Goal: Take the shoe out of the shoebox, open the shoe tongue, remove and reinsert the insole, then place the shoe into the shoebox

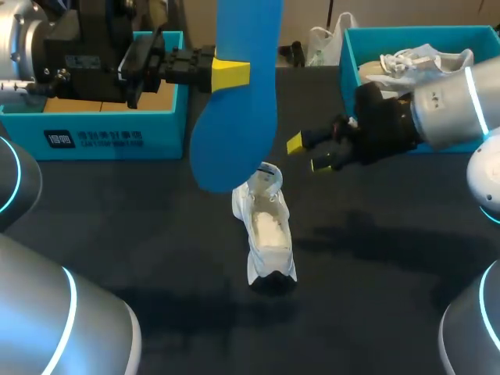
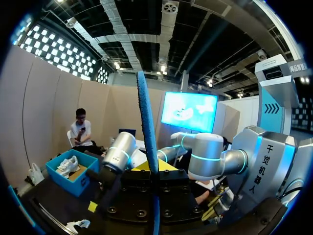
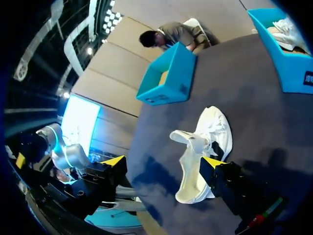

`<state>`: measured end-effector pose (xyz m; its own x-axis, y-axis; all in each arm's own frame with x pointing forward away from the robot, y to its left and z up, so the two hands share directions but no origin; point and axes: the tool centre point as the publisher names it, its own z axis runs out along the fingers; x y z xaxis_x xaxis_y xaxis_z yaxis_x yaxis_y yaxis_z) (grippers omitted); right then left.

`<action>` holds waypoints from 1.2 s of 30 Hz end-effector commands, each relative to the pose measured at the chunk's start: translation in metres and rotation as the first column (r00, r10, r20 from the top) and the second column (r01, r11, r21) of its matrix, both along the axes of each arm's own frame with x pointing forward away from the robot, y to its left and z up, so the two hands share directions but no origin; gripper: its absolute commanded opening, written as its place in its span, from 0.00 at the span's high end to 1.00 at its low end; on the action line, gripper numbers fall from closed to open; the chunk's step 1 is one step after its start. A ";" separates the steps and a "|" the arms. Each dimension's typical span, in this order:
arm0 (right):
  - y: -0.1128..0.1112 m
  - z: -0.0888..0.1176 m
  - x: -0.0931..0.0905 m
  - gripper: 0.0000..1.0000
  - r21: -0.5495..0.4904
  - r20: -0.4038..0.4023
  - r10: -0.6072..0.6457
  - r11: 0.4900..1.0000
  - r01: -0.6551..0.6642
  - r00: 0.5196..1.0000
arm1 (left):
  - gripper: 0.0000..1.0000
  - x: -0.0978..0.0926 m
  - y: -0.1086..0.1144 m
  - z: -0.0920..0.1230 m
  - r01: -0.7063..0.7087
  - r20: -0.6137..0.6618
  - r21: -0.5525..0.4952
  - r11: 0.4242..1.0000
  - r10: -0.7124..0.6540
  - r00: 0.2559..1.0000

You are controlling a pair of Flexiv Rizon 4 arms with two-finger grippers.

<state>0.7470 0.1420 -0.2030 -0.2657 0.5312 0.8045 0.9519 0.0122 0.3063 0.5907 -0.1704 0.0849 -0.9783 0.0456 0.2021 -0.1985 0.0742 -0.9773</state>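
Note:
A long blue insole (image 1: 238,94) hangs upright above the table, and my left gripper (image 1: 230,74) is shut on its middle. The left wrist view shows the insole (image 2: 147,127) edge-on, rising from between the fingers of my left gripper (image 2: 155,182). Under the insole's lower end, a white shoe (image 1: 267,226) lies on the dark table with its tongue pulled up. My right gripper (image 1: 309,154) hovers open to the right of the shoe, holding nothing. In the right wrist view the shoe (image 3: 208,142) lies just ahead of my right gripper (image 3: 164,162), between its spread yellow tips.
An open blue shoebox (image 1: 101,137) stands at the back left, behind my left arm. A second blue box (image 1: 350,55) at the back right holds another white shoe (image 1: 422,61). Dark table surface (image 1: 156,234) surrounds the shoe.

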 end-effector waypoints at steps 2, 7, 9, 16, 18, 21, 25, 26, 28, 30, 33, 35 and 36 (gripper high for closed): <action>-0.005 0.004 -0.009 0.00 0.102 -0.027 0.017 0.995 -0.015 0.999 | 1.00 0.001 -0.001 0.000 0.002 0.000 0.002 1.000 -0.002 1.000; -0.005 0.007 -0.010 0.00 0.092 -0.034 0.027 0.995 -0.024 0.999 | 1.00 0.001 -0.001 0.000 0.002 0.000 0.002 1.000 -0.002 1.000; -0.005 0.007 -0.010 0.00 0.092 -0.034 0.027 0.995 -0.024 0.999 | 1.00 0.001 -0.001 0.000 0.002 0.000 0.002 1.000 -0.002 1.000; -0.003 0.009 -0.007 0.00 0.137 -0.036 0.037 0.990 -0.032 0.999 | 1.00 0.001 -0.001 0.000 0.002 0.000 0.002 1.000 -0.002 1.000; -0.001 0.013 -0.006 0.00 0.210 -0.035 0.030 0.978 -0.022 0.999 | 1.00 0.001 -0.001 0.000 0.002 0.000 0.002 1.000 -0.002 1.000; 0.000 0.017 -0.007 0.00 0.266 -0.077 0.045 0.964 -0.023 0.996 | 1.00 0.001 -0.001 0.000 0.002 0.000 0.002 1.000 -0.002 1.000; 0.002 0.027 -0.008 0.00 0.302 -0.085 0.071 0.952 -0.042 0.994 | 1.00 0.001 -0.001 0.000 0.002 0.000 0.002 1.000 -0.002 1.000; 0.003 0.030 -0.009 0.00 0.306 -0.085 0.076 0.951 -0.047 0.994 | 1.00 0.001 -0.001 0.000 0.002 0.000 0.002 1.000 -0.002 1.000; 0.004 0.034 -0.010 0.00 0.326 -0.081 0.089 0.944 -0.058 0.993 | 1.00 0.001 -0.001 0.000 0.002 0.000 0.002 1.000 -0.002 1.000; 0.004 0.036 -0.011 0.00 0.328 -0.090 0.083 0.943 -0.049 0.992 | 1.00 0.001 -0.001 0.000 0.002 0.000 0.002 1.000 -0.002 1.000; 0.003 0.037 -0.013 0.00 0.347 -0.109 0.075 0.937 -0.032 0.991 | 1.00 0.001 -0.001 0.000 0.002 0.000 0.002 1.000 -0.002 1.000; 0.003 0.036 -0.014 0.00 0.359 -0.127 0.073 0.933 -0.023 0.989 | 1.00 0.001 -0.001 0.000 0.002 0.000 0.002 1.000 -0.002 1.000; 0.003 0.036 -0.015 0.00 0.364 -0.137 0.073 0.931 -0.018 0.988 | 1.00 0.001 -0.001 0.000 0.002 0.000 0.002 1.000 -0.002 1.000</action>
